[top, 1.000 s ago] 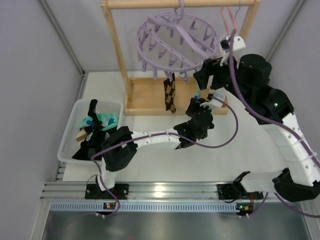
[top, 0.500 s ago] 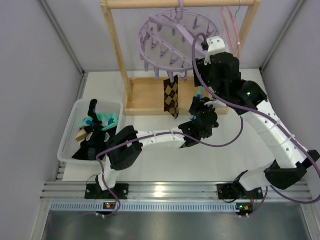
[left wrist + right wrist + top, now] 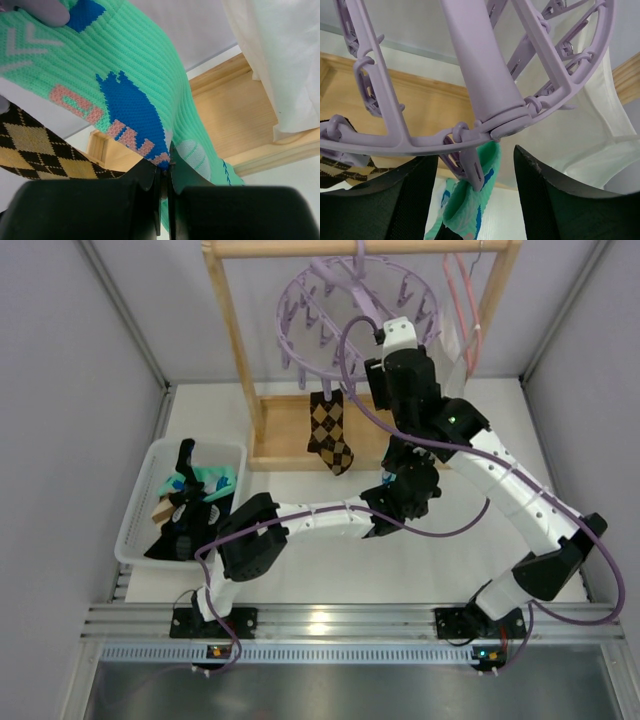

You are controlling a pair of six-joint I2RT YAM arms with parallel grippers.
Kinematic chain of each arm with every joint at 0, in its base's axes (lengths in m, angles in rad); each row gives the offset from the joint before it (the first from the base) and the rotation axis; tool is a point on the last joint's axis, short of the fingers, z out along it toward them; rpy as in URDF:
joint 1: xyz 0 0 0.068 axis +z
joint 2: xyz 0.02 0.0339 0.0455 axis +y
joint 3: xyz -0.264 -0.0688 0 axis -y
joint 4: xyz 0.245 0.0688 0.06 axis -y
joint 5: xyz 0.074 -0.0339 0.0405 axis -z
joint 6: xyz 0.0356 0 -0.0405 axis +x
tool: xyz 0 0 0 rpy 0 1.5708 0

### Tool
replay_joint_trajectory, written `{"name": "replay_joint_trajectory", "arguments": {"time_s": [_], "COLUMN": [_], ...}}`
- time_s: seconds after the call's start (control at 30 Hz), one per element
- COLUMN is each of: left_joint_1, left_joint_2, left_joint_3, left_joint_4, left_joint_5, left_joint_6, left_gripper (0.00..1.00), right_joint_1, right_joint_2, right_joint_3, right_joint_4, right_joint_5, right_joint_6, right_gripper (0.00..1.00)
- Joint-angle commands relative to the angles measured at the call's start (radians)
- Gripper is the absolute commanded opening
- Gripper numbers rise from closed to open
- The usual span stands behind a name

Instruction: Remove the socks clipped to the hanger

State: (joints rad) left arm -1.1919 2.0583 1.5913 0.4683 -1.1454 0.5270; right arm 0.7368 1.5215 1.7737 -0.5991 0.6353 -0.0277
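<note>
The left gripper (image 3: 165, 172) has its two black fingers pressed together on the mint-green sock (image 3: 140, 85), pinching a fold of the knit at the edge of a blue patch. From the fingertips the sock runs up and away to a lilac peg (image 3: 37, 10) at the top left of the left wrist view. Left of those fingers and lower down shows a brown and tan argyle sock (image 3: 30, 152). To their right hangs a white cloth (image 3: 280, 65), with the base of the wooden rack (image 3: 235, 117) behind it.

The right gripper (image 3: 474, 156) is spread wide just beneath the round lilac hanger (image 3: 485, 75). A peg dangles from the ring between its fingers (image 3: 375, 200), clamped on the top of the mint-green sock, which drops down through the gap. Whether either finger touches the peg cannot be told.

From above, the right arm reaches up to the near side of the hanger, which hangs by its hook from the rack's top bar. The left arm stretches out below it, its gripper just under the right one. The argyle sock is clipped to the ring, left of both grippers, and hangs free over the rack's base. Well to the left of the arms, a white basket (image 3: 135, 520) holds more socks (image 3: 195, 490), mint-green and black among them.
</note>
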Motion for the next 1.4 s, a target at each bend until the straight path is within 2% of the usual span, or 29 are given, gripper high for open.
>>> {"name": "replay_joint_trajectory", "arguments": {"time_s": [0.0,0.07,0.33,0.47,0.7,0.8,0.83,0.87,1.2,1.37], "left_joint_1": [-0.005,-0.006,-0.006,-0.005,-0.006,-0.006,-0.006,-0.006,-0.006,-0.006], "left_joint_2": [-0.023,-0.024,-0.018,-0.024,-0.055,-0.066,-0.067,-0.069,-0.099,-0.105], "left_joint_3": [0.032,0.032,0.036,0.036,0.009,-0.001,-0.002,-0.004,-0.028,-0.031], "left_joint_4": [0.030,0.030,0.029,0.029,0.029,0.029,0.029,0.029,0.029,0.027], "left_joint_5": [-0.005,-0.004,0.003,0.003,0.010,0.012,0.012,0.013,0.024,0.026], "left_joint_6": [0.008,0.007,0.007,0.004,-0.021,-0.027,-0.030,-0.030,-0.073,-0.082], "left_gripper": [0.00,0.00,0.00,0.00,0.00,0.00,0.00,0.00,0.00,0.00], "right_joint_1": [0.021,0.029,0.084,0.085,0.067,0.069,0.067,0.067,0.069,0.069], "right_joint_2": [0.014,0.020,0.011,0.028,0.071,0.069,0.068,0.066,0.028,0.016], "right_joint_3": [-0.005,-0.016,-0.045,-0.048,-0.043,-0.053,-0.056,-0.062,-0.138,-0.142], "right_joint_4": [0.114,0.131,0.186,0.194,0.234,0.259,0.268,0.277,0.351,0.369], "right_joint_5": [0.087,0.116,0.172,0.170,0.254,0.279,0.286,0.294,0.334,0.342], "right_joint_6": [-0.040,-0.047,-0.072,-0.078,-0.112,-0.126,-0.135,-0.141,-0.190,-0.204], "right_gripper": [0.58,0.55,0.55,0.55,0.55,0.51,0.45,0.44,0.43,0.37]}}
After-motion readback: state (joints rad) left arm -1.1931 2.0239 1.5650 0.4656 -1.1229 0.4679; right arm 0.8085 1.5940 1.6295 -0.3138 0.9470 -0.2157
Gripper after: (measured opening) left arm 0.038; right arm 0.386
